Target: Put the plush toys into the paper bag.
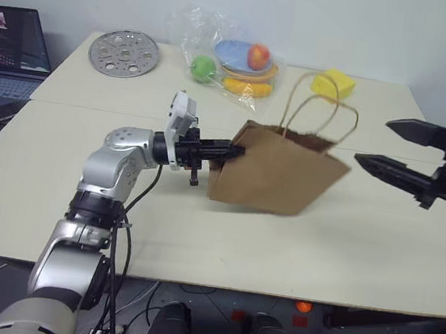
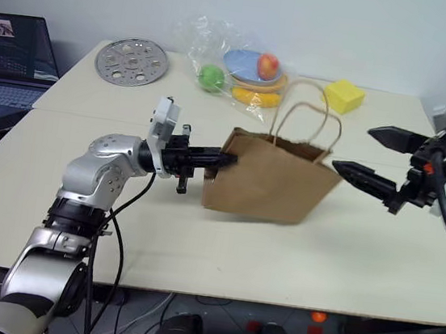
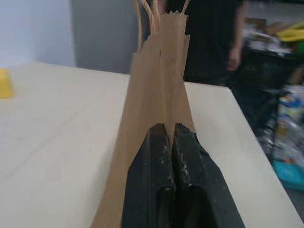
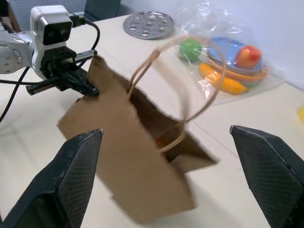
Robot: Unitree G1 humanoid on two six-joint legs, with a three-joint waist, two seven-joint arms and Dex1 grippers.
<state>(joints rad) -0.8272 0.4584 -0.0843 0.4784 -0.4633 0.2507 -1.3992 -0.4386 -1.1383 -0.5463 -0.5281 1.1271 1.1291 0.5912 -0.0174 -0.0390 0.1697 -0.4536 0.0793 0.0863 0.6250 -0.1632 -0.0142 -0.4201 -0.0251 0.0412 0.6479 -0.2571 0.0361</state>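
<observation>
The brown paper bag [image 1: 279, 170] hangs tilted over the middle of the table, its mouth and cord handles [image 1: 320, 106] up. My left gripper [image 1: 237, 149] points level at it and is shut on the bag's left rim; in the left wrist view the two fingers [image 3: 159, 156] pinch the paper edge [image 3: 161, 71]. To the right of the bag my right gripper [image 1: 373, 140] stands open and holds nothing, its fingers [image 4: 76, 161] spread wide. A speck of orange [image 4: 161, 141] shows inside the bag's mouth; the plush toys are otherwise hidden.
At the back of the table lie a clear plastic bag [image 1: 236, 59] with plastic fruit and a blue plate, a yellow block [image 1: 333, 84] and a perforated metal disc [image 1: 124, 53]. A laptop [image 1: 10, 43] sits at the far left. A person [image 3: 213, 38] stands beyond the table's end.
</observation>
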